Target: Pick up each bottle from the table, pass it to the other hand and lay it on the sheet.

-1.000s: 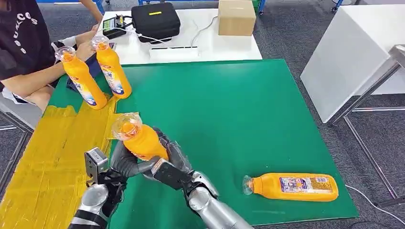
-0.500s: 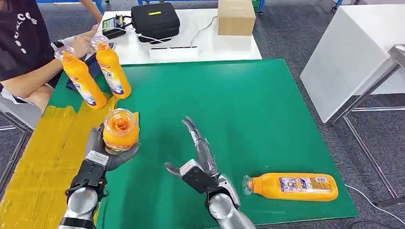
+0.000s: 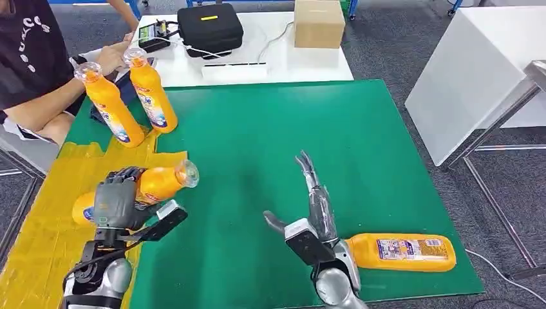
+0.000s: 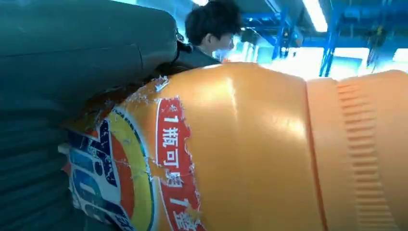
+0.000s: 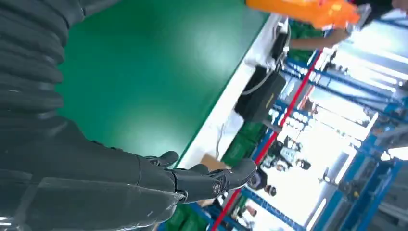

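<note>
The robot's left hand grips an orange bottle on its side over the yellow sheet, fingers wrapped round the body, clear cap end pointing twd the green mat. Left wrist view shows the same bottle close up, torn label, hand's grey cover pressed against it. Right hand hovers over the mat, fingers straight and spread, thumb out, holding nothing; right wrist view shows those fingers extended over green surface. A second bottle lies flat nr the mat's front-right corner, just beside the right wrist, cap end hidden behind it. Two more bottles stand upright at the mat's far-left edge, w/ a person's hand behind them. All four look full of orange liquid. Centre and far-right of the mat lie open. Beyond the mat's far edge, a white table carries a black case and a cardboard box.
</note>
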`<action>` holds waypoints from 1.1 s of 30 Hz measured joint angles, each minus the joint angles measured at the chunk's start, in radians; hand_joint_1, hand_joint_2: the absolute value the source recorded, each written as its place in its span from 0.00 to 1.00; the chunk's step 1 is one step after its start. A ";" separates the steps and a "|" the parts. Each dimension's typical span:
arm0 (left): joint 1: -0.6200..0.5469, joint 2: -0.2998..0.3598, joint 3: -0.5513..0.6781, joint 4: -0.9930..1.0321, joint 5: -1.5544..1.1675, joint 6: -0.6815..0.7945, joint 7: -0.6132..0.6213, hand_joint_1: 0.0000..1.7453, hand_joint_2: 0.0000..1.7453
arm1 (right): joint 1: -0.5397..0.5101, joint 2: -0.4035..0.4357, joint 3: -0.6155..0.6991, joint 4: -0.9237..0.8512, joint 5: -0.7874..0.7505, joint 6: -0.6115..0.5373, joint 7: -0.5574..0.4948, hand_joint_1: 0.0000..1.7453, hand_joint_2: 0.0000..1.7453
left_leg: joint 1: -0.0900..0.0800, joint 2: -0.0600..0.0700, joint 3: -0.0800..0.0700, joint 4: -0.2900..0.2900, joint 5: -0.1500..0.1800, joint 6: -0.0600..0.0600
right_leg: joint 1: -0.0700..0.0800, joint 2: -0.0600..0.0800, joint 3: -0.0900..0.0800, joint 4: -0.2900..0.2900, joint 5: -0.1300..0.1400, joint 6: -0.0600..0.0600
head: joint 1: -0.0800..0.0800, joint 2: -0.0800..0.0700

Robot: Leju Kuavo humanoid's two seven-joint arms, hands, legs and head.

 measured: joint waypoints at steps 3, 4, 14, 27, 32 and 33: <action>-0.068 0.010 -0.016 0.129 -0.140 -0.052 0.086 1.00 1.00 | 0.001 -0.005 -0.028 -0.031 0.007 0.009 0.005 0.00 1.00 | 0.000 0.000 0.000 0.000 0.000 0.000 | 0.000 0.000 0.000 0.000 0.000 0.000 | 0.000 0.000; -0.091 0.012 -0.021 0.175 -0.172 -0.059 0.107 1.00 1.00 | 0.002 -0.005 -0.034 -0.038 0.011 0.012 0.009 0.00 1.00 | 0.000 0.000 0.000 0.000 0.000 0.000 | 0.000 0.000 0.001 0.000 0.000 0.000 | 0.000 0.000; -0.288 0.032 -0.106 0.591 -0.198 -0.050 0.204 0.00 1.00 | 0.004 -0.013 -0.061 -0.060 0.037 0.023 0.016 0.00 1.00 | 0.000 -0.001 0.000 0.000 0.000 0.000 | 0.000 -0.001 0.002 0.000 0.000 0.001 | 0.000 0.000; -0.334 0.046 -0.115 0.738 -0.198 0.153 0.353 0.00 1.00 | 0.059 -0.076 -0.067 -0.097 0.096 0.103 0.056 0.00 1.00 | 0.000 0.000 0.006 0.000 0.001 0.000 | 0.000 -0.001 0.006 0.000 0.001 0.000 | 0.000 0.000; -0.270 0.037 -0.039 0.656 -0.127 0.198 0.161 0.00 1.00 | 0.178 -0.217 -0.093 -0.176 0.173 0.168 0.019 0.00 1.00 | -0.001 -0.003 0.003 0.001 0.000 0.001 | -0.002 -0.002 0.004 0.000 0.000 0.001 | 0.000 0.000; -0.254 0.030 -0.029 0.634 -0.082 0.195 0.108 0.00 1.00 | 0.204 -0.242 -0.101 -0.192 0.180 0.172 0.014 0.00 1.00 | -0.002 -0.003 0.002 0.001 -0.001 0.001 | -0.002 -0.002 0.003 0.000 0.000 0.001 | 0.000 0.000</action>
